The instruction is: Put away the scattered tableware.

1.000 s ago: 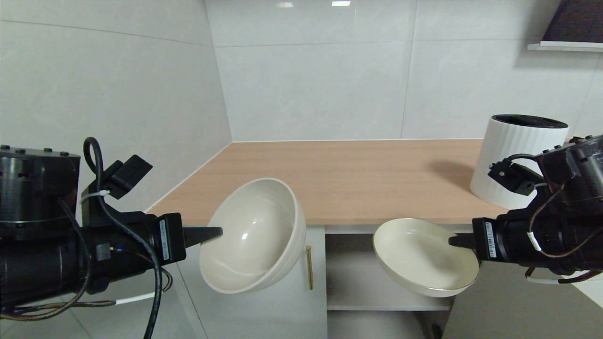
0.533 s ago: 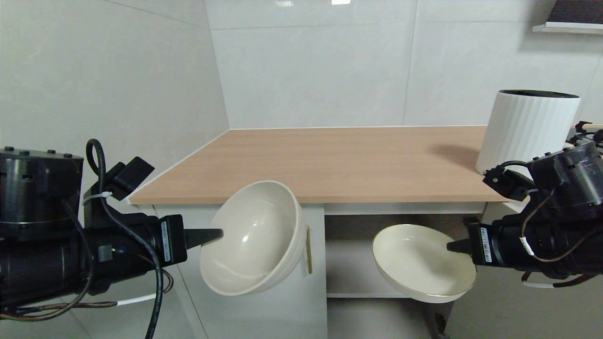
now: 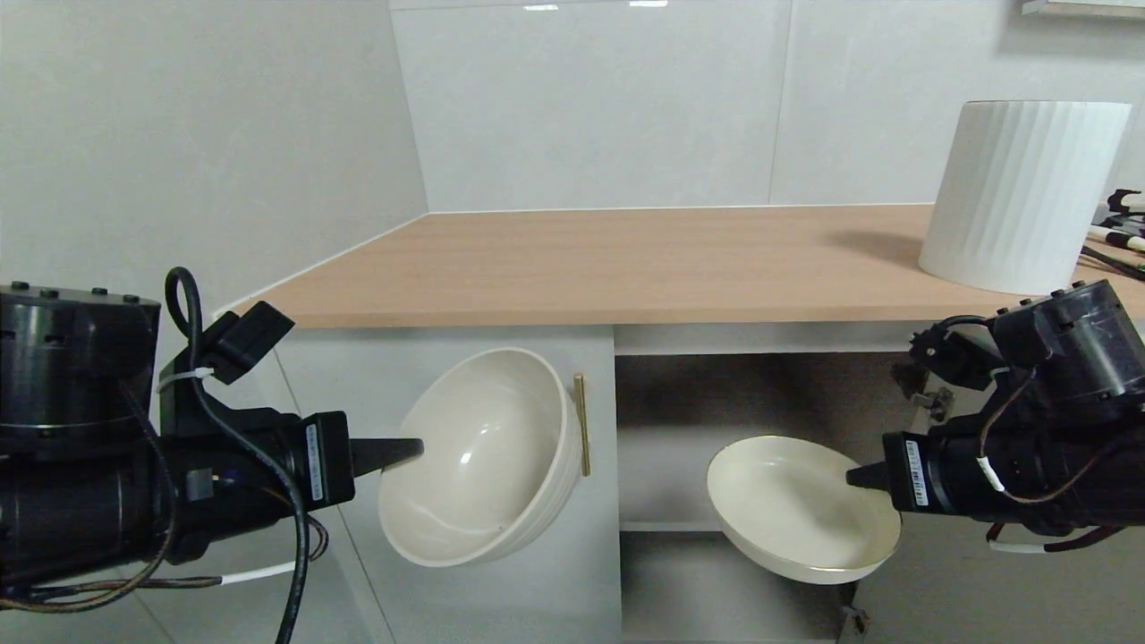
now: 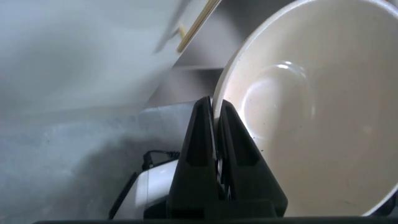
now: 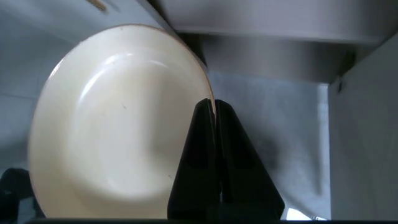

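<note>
Left fingers (image 3: 386, 452) clamp bowl (image 3: 483, 456) rim, right fingers (image 3: 864, 474) plate (image 3: 792, 505) rim, facing open shelf (image 3: 662, 526).

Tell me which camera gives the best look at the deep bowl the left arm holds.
The head view: the whole bowl shows, tilted, its rim pinched by the left gripper. The left wrist view catches part of its inside and rim. The right wrist view faces the plate.

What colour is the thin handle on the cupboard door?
Gold, or brass-coloured. The handle shows best in the head view.
</note>
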Controlling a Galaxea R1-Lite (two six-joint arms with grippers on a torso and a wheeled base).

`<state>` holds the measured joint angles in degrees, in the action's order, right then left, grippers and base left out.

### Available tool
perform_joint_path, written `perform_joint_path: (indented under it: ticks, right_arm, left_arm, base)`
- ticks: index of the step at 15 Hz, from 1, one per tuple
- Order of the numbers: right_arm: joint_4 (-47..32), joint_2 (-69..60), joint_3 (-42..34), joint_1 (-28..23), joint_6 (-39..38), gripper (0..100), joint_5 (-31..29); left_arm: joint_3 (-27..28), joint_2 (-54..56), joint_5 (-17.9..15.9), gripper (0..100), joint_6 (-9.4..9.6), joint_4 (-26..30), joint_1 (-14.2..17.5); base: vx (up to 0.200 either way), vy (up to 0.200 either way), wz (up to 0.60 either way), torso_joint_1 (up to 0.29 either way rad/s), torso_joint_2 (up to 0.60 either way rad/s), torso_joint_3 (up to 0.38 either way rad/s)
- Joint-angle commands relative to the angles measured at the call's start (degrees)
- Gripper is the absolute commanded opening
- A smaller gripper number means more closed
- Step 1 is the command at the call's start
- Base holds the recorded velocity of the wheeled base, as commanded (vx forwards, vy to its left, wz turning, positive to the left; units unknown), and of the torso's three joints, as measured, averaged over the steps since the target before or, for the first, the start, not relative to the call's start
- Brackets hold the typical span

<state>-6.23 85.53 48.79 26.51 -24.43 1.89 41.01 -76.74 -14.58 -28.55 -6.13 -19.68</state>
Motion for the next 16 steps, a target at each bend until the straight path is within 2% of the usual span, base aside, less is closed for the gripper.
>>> perform_joint_path:
  ticks: [1,5,7,8,10,13,14,16]
  right_arm:
    - [0.08,0.25,-0.01,0.03,0.00,0,0.04]
    - [0.69,1.22,-0.01,0.12,0.00,0,0.04]
    - [2.01,3.15,-0.10,1.43,0.44,0,-0.04]
    - [3.50,4.82,-0.97,1.79,2.28,0,-0.04]
    - [12.91,12.56,-3.00,1.70,5.01,0,-0.04]
    - [27.76,29.26,-1.33,-1.20,5.27,0,-0.31]
    - [28.03,29.52,-1.15,-1.20,5.18,0,-0.31]
    - [30.31,37.78,5.79,-1.64,5.36,0,-0.40]
  left_arm:
    - [0.04,-0.16,-0.01,0,-0.01,-0.11,-0.01]
    - [0.12,-0.60,-0.19,0,0.07,-0.28,-0.36]
    - [0.30,-1.75,-0.27,0,1.39,-1.25,-0.80]
    - [0.30,-2.89,-0.27,0,2.71,-1.51,-0.80]
    - [1.62,-6.32,-0.36,0,4.47,-1.69,-0.89]
    - [2.23,-10.45,-0.27,0,4.82,-2.04,-2.03]
    - [2.23,-10.54,-0.27,0,4.82,-2.04,-1.95]
    - [2.06,-10.98,-0.19,0,4.82,-2.57,-2.03]
  base:
    - [0.000,0.000,0.00,-0.061,0.24,0.163]
    - [0.000,0.000,0.00,-0.015,0.07,0.048]
    - [0.000,0.000,0.00,0.000,0.00,0.000]
    - [0.000,0.000,0.00,0.000,0.00,0.000]
    - [0.000,0.000,0.00,0.000,0.00,0.000]
    - [0.000,0.000,0.00,0.000,0.00,0.000]
    - [0.000,0.000,0.00,0.000,0.00,0.000]
    - [0.000,0.000,0.00,0.000,0.00,0.000]
